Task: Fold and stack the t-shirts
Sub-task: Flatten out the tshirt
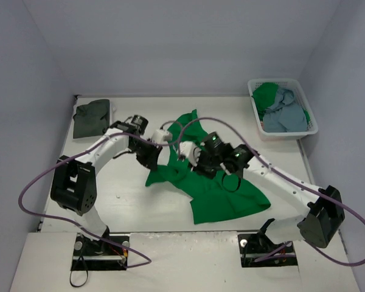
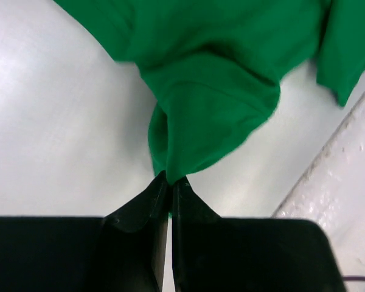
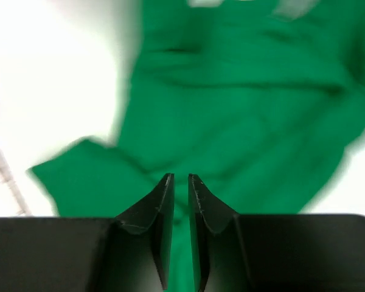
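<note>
A bright green t-shirt lies crumpled in the middle of the table. The left gripper pinches a fold at its left edge. The right gripper clamps cloth near its middle. A dark grey t-shirt sits at the far left corner, and a blue-grey t-shirt lies in a white basket at the far right.

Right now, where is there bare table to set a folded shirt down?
Bare table lies along the far edge between the green shirt and the basket, and near-left between the left arm and that shirt. The middle is crowded by shirt and right arm.
</note>
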Robot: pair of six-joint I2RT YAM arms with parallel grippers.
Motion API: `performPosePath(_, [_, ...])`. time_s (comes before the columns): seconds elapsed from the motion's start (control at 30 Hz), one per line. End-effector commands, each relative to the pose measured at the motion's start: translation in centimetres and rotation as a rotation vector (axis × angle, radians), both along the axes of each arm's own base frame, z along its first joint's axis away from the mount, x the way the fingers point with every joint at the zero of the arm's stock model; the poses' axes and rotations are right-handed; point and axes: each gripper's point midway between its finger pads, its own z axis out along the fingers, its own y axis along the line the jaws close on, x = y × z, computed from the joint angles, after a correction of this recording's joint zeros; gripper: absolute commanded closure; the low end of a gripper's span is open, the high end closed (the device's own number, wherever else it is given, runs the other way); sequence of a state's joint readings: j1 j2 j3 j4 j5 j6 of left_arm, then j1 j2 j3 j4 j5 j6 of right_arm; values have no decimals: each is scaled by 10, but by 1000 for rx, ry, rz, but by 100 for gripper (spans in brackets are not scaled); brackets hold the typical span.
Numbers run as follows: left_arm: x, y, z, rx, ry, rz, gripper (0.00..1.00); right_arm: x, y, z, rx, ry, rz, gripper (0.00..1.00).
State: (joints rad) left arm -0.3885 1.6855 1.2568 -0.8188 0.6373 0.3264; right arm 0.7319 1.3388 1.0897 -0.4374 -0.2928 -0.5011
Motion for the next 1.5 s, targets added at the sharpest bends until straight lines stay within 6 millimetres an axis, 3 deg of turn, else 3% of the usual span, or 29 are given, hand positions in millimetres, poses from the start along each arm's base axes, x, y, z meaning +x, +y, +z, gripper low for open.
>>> performPosePath(0.0, [39,1,50,-80,-82,31,100,-42,16,-23,-108,-9,156,87])
performPosePath(0.07, [54,7,55,-98,-61,79,100,-58,21,-38,-161,2,218,86])
performPosePath(0.1, [64,6,67,-128,-76,97,100,-60,15,-47,-208,-10,225,86])
performPosePath(0.2, [84,13,72,-163,-64,150,100,-79,13,-71,-300,1,279,86])
performPosePath(0.37, [91,12,64,-194,-27,184,100,-97,7,-102,-428,17,310,83])
performPosePath(0.57, [99,16,62,-173,-56,206,100,-105,15,-112,-455,42,325,84])
performPosePath(0.83, [124,55,63,-158,-78,306,100,-109,-6,-139,-568,69,349,89])
performPosePath(0.97, [137,86,70,-170,-106,383,100,-109,-19,-153,-623,93,349,91])
performPosePath(1.07, [144,110,76,-182,-124,439,100,-102,-19,-151,-617,87,339,90])
performPosePath(1.27, [140,125,69,-185,-111,466,100,-53,-15,-138,-601,19,242,90])
performPosePath(1.4, [136,130,66,-210,-105,482,100,-13,-6,-128,-528,12,157,65])
performPosePath(1.47, [133,132,63,-215,-101,489,100,18,-5,-123,-504,-12,82,65])
